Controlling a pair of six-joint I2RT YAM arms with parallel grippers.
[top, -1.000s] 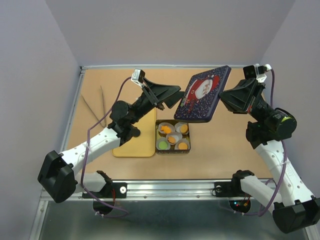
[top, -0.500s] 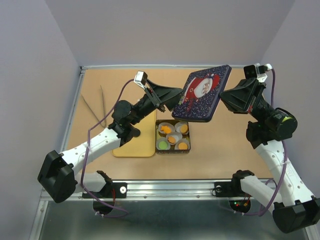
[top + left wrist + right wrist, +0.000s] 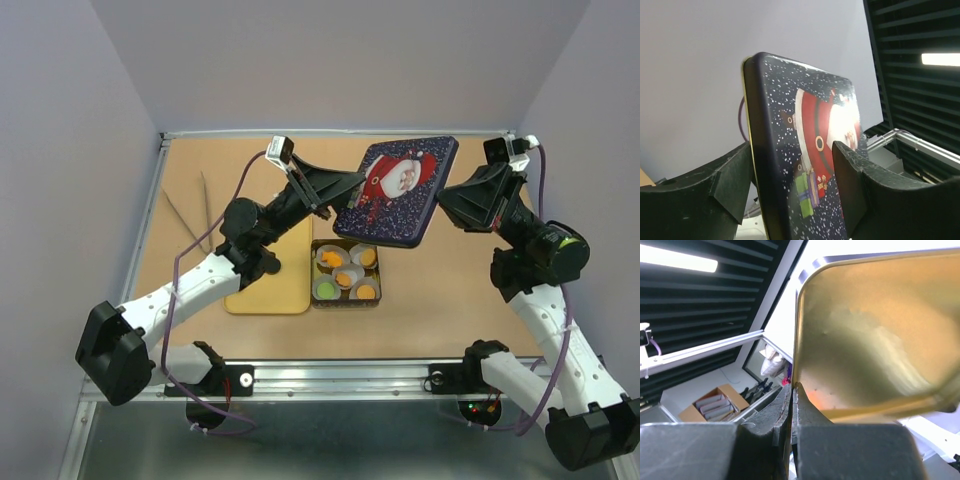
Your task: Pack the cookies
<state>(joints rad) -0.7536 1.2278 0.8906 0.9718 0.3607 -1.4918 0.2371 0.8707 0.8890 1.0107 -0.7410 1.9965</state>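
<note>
Lidding step: right jaws gripped the lid, left jaws gaped around it, 12 o'clock of cookies; next needed level lowering.

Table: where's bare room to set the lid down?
Bare table right of the tin, out to the right arm, and the near strip before the rail. Crowded: the lid hangs over the tin's far side; a yellow board lies beside its left; thin sticks farther left.
</note>
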